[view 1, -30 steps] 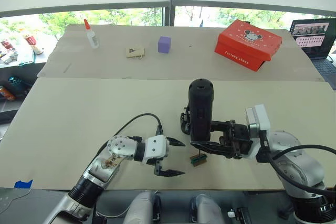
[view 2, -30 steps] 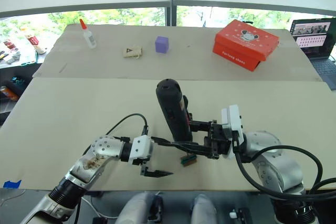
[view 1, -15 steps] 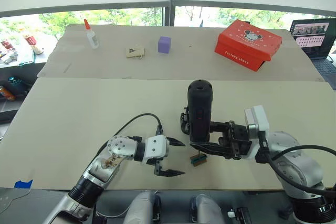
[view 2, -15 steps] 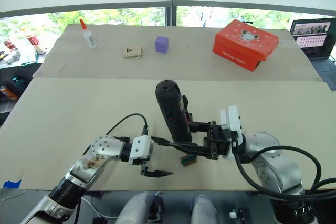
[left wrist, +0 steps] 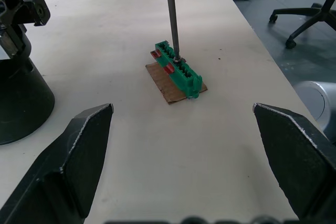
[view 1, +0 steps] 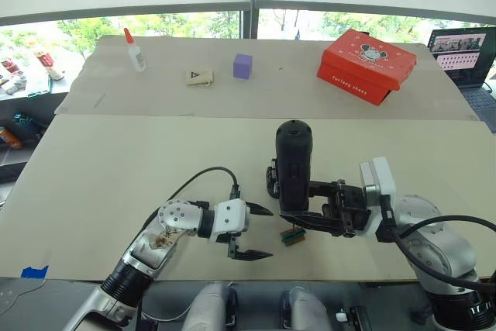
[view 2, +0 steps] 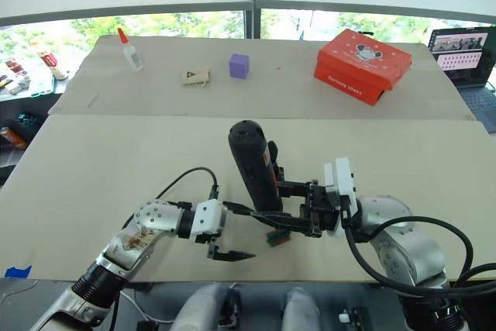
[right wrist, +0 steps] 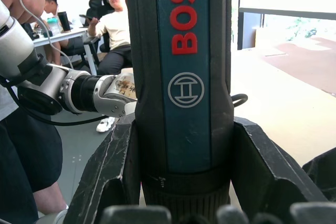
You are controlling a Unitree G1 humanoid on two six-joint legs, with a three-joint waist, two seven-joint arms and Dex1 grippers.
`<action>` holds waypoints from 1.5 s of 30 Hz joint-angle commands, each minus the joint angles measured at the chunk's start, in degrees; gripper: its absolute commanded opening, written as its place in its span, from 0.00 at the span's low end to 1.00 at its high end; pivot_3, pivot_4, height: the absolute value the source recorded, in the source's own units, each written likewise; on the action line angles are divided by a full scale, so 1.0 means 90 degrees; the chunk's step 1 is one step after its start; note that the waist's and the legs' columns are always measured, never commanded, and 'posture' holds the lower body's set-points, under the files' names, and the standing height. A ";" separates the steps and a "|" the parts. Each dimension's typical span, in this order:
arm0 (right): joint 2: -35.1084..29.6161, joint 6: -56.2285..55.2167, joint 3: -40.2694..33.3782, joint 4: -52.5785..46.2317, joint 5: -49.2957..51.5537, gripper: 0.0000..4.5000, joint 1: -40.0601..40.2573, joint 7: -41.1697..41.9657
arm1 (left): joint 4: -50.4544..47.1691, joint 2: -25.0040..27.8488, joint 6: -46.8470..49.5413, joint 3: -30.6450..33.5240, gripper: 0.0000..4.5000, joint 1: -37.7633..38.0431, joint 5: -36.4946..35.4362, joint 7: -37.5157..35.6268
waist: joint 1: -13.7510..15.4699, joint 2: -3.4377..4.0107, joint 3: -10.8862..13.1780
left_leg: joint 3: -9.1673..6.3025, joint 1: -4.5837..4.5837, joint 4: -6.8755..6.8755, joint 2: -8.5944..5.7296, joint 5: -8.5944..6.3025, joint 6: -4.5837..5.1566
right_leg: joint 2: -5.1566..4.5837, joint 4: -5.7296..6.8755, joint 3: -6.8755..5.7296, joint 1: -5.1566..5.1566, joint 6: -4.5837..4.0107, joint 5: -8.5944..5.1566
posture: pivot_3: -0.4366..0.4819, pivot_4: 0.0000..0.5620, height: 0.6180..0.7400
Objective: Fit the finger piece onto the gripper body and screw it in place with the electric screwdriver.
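My right gripper (view 1: pixel 301 207) is shut on the electric screwdriver (view 1: pixel 293 164), a thick black handle held upright. Its thin metal bit (left wrist: pixel 170 14) comes down onto a small green-and-brown block (left wrist: pixel 177 72) on the table. The gripper body (view 1: pixel 272 181), a black assembly with a round base (left wrist: pixel 18 103), stands just behind the screwdriver. To the left of the block, near the table's front edge, my left gripper (view 1: pixel 267 232) is open with nothing between its fingers. The finger piece is out of view.
At the back of the table are a red box (view 1: pixel 366 65), a purple cube (view 1: pixel 242 66), a small card (view 1: pixel 199 77) and a glue bottle (view 1: pixel 135 50). A laptop (view 1: pixel 465 52) sits at the far right. Seated people show in the right wrist view.
My right gripper has barely moved with the screwdriver in it. The left arm has not moved.
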 commanded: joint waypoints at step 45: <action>-0.0723 0.2140 -0.0773 -0.0111 0.2846 0.43 -0.2771 -0.1493 | -0.0226 0.0510 0.1687 0.1117 1.00 -0.0776 -0.0905 0.0630 | -0.0032 -0.0001 0.0000 | 0.0006 0.0000 -0.0004 -0.0008 -0.0001 0.0001 | 0.0000 0.0004 -0.0001 0.0000 0.0002 0.0000 | 0.48 0.27 1.00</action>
